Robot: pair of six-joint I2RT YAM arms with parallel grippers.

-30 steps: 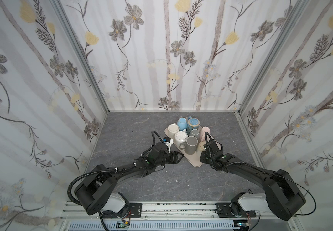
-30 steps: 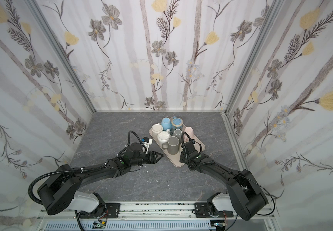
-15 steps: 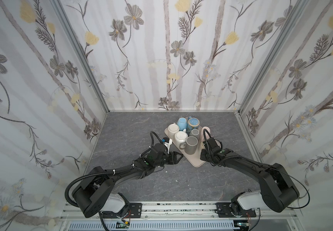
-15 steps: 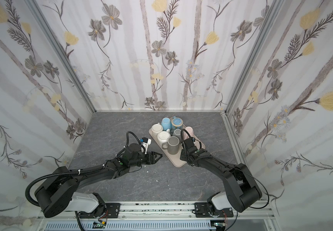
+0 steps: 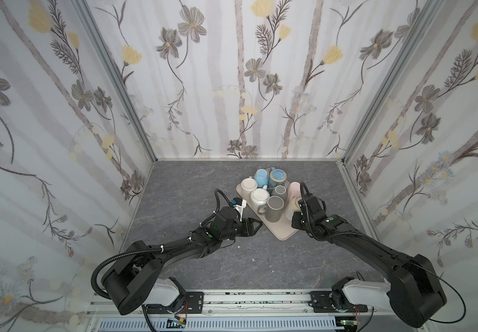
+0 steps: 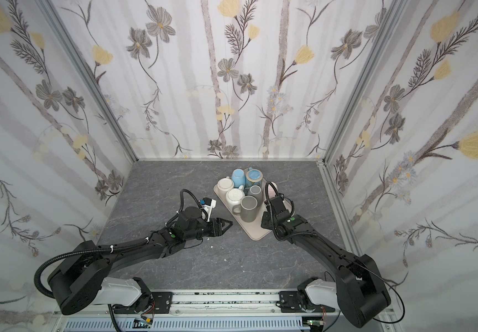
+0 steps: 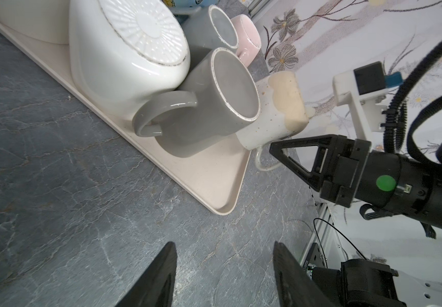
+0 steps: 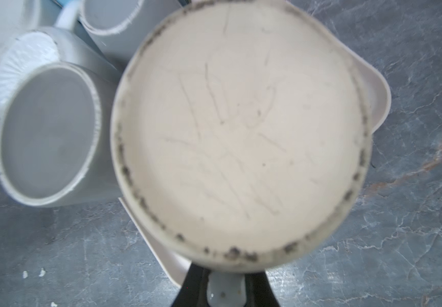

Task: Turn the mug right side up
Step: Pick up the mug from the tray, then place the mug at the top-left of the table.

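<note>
A speckled cream mug [image 5: 290, 213] stands base up at the right edge of the beige tray [image 5: 280, 234]. In the right wrist view its round base [image 8: 241, 133] fills the frame. My right gripper [image 8: 226, 273] is shut on the mug's handle [image 8: 226, 291]; the left wrist view shows the gripper [image 7: 273, 150] reaching steeply down to the mug [image 7: 275, 111] from the tray's near right side. My left gripper [image 7: 223, 247] hangs open over bare table, just off the tray's near left edge, holding nothing. Both top views show this gripper [image 5: 257, 224] [image 6: 227, 224].
The tray also holds several mugs: a big grey one [image 5: 274, 207] touching the cream mug, a white ribbed one [image 5: 259, 198], a small grey one [image 5: 280, 191], pink [image 5: 294, 188], blue [image 5: 261, 176] and white [image 5: 248, 184]. Enclosure walls ring the grey table [image 5: 191, 184].
My right gripper has closed onto the cream mug's handle and shifted slightly at the tray's edge. The left arm has stayed where it was, jaws unchanged.
</note>
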